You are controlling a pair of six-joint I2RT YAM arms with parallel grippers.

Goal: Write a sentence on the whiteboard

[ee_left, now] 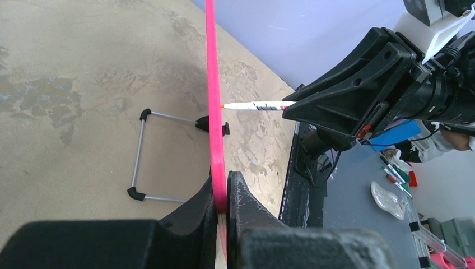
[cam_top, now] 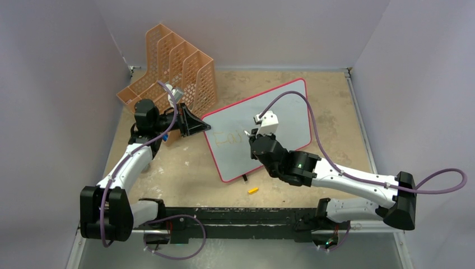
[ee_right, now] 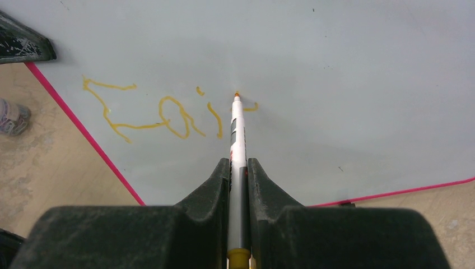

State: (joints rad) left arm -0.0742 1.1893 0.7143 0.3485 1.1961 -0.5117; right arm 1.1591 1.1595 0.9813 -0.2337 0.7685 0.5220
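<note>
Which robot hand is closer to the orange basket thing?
Left. The left gripper clamps the edge of the whiteboard close beside the orange rack. The right gripper holds a marker at the board's middle, farther off.

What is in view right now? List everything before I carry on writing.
whiteboard: one, pale white with a red-pink frame, propped at a tilt mid-table
sentence: one line started, yellow-orange, reads roughly "Fai" plus a stroke at the marker tip
marker: one, white barrel with an orange tip, tip at the board
file rack: one, orange and perforated, far left of the table
small piece: one, yellow-orange, on the table in front of the board; possibly a cap
wire stand: one, silver with black tips, behind the board
table: one, worn tan
left gripper: black, clamped on the board's frame edge
right gripper: black, clamped on the marker
</note>
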